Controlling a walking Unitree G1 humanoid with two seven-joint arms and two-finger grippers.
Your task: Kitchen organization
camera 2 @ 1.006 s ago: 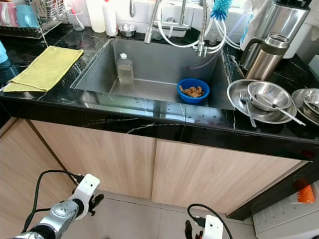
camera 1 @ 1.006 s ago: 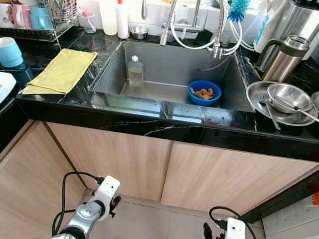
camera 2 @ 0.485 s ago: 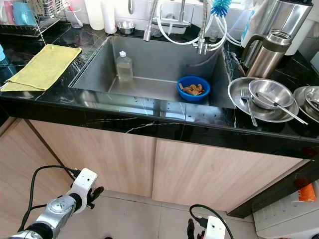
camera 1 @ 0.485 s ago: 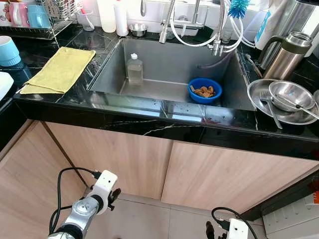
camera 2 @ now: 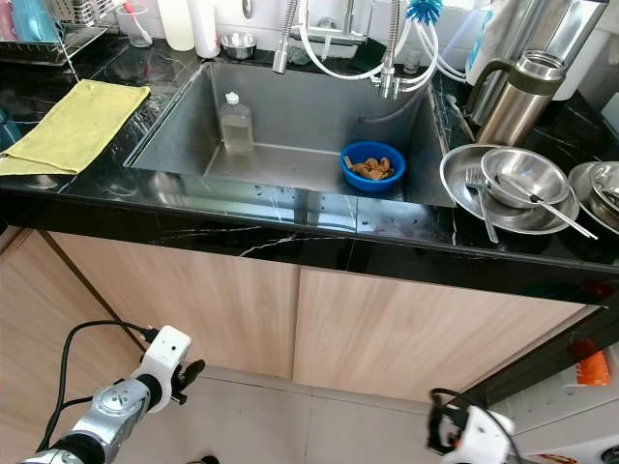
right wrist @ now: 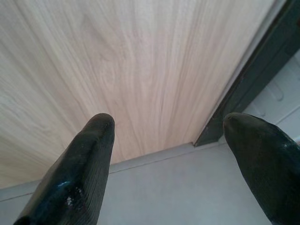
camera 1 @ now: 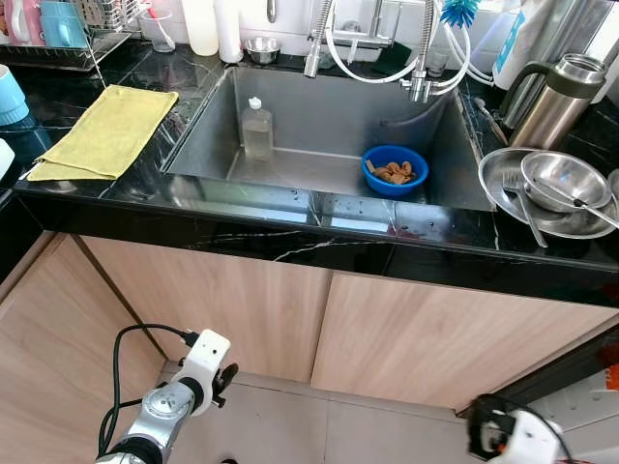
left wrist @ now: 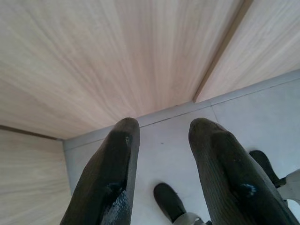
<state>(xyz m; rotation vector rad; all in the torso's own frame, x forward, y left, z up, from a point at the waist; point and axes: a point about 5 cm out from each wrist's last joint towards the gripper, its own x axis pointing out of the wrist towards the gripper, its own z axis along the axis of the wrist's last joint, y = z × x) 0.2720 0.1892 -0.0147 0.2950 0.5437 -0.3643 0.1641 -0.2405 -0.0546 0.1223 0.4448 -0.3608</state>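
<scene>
Robot stands squared up to the sink unit, both arms hanging low by the cabinet doors [camera 1: 261,319], nothing in hand. Far left on the black desk [camera 1: 290,237], a yellow cloth [camera 1: 104,132] lies flat, likely spread to dry, with a dish rack [camera 1: 68,39] of cups behind it. Down low, the left gripper [left wrist: 161,140] points at the floor [left wrist: 262,112] near the doors, jaws slightly parted and empty. In the steel sink [camera 1: 319,116] a clear soap bottle [camera 1: 256,129] stands upright, and a blue bowl [camera 1: 395,172] holding brown food scraps sits on the basin floor, probably parked for rinsing. Right of the sink, a steel plate [camera 1: 503,184] carries a fork and a steel bowl [camera 1: 566,181] with a utensil in it, stacked as washing-up, beside a steel kettle [camera 1: 556,97]. The right gripper [right wrist: 173,140] hangs with jaws spread wide, empty, facing the cabinet foot.
</scene>
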